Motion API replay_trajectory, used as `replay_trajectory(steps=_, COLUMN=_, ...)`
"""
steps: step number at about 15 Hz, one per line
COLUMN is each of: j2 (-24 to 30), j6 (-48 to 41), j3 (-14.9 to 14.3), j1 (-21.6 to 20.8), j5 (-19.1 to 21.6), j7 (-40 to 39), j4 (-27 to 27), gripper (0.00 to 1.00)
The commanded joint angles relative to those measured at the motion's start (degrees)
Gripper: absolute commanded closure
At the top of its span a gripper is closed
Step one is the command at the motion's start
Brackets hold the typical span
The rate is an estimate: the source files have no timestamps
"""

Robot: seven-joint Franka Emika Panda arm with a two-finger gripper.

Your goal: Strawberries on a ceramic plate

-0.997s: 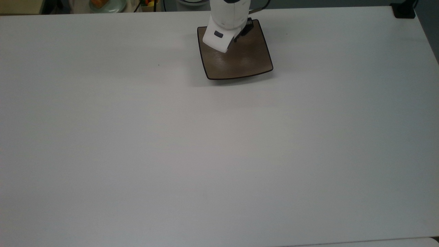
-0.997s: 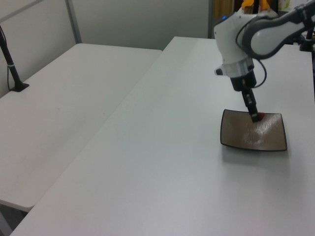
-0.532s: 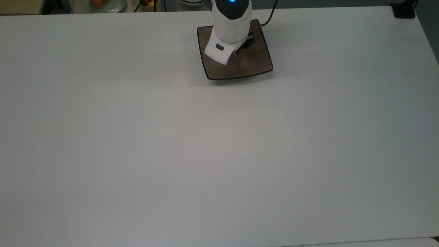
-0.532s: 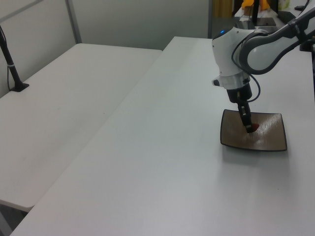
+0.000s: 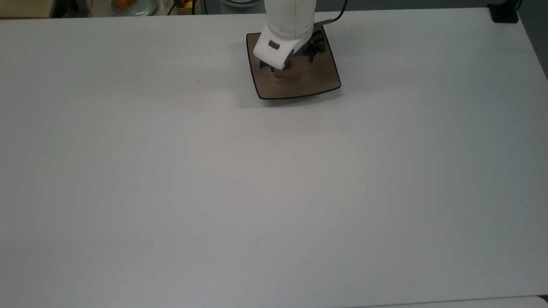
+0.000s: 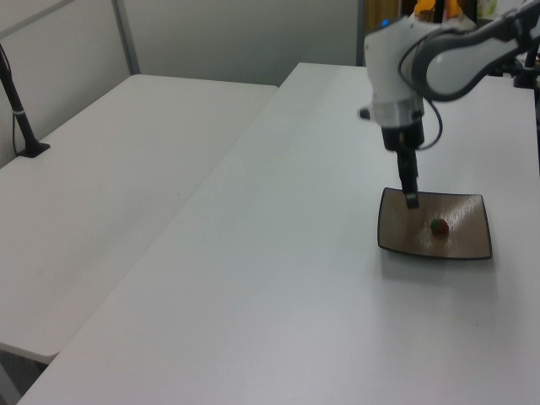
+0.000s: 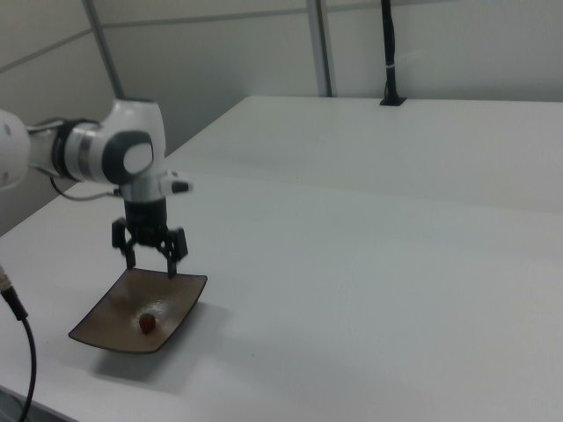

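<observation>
The tiny dark red strawberry (image 7: pixel 147 323) lies on the square tan-brown plate (image 7: pixel 180 299), free of the fingers. In the left view the strawberry (image 6: pixel 439 226) rests near the middle of the plate (image 6: pixel 468 245). My gripper (image 7: pixel 152 264) hangs open a little above the plate's far edge, with nothing between its fingers. In the left view the gripper (image 6: pixel 411 199) is over the plate's left part, up and to the left of the berry. In the top view my white hand covers much of the plate (image 5: pixel 319 79), and the berry is hidden there.
The plate sits near the far edge of a wide white table (image 5: pixel 274 179). A round pale dish with orange food (image 5: pixel 133 5) stands beyond that edge. A black post base (image 5: pixel 504 13) is at the top view's upper right. A second table (image 6: pixel 126 169) adjoins.
My gripper was shut on the strawberry low over the plate. It has opened, let the berry go onto the plate, and risen slightly.
</observation>
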State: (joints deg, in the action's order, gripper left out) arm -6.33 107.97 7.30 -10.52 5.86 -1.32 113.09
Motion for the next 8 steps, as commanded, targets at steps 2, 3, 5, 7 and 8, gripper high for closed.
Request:
replay_trajectory(steps=2, j2=6.3, j6=-5.7, j3=-1.2, j1=1.6, j5=0.2, j7=7.6, j4=-6.1, gripper=0.0)
replay_trajectory(steps=3, j2=6.5, j6=-8.9, j3=-1.8, j1=1.6, j5=0.1, j7=8.3, j4=-8.7, gripper=0.0)
replay_trajectory(steps=5, j2=7.5, j6=-13.5, j3=-2.8, j1=1.6, j5=-0.9, j7=8.5, j4=-12.6, gripper=0.0)
replay_trajectory(steps=7, j2=8.8, j6=-14.7, j3=-3.3, j1=1.6, j5=-2.1, j7=8.5, j4=-14.5, gripper=0.0)
replay_trajectory(steps=8, j2=9.3, j6=-14.7, j3=-4.0, j1=1.5, j5=-2.5, j7=8.3, j4=-15.2, gripper=0.0)
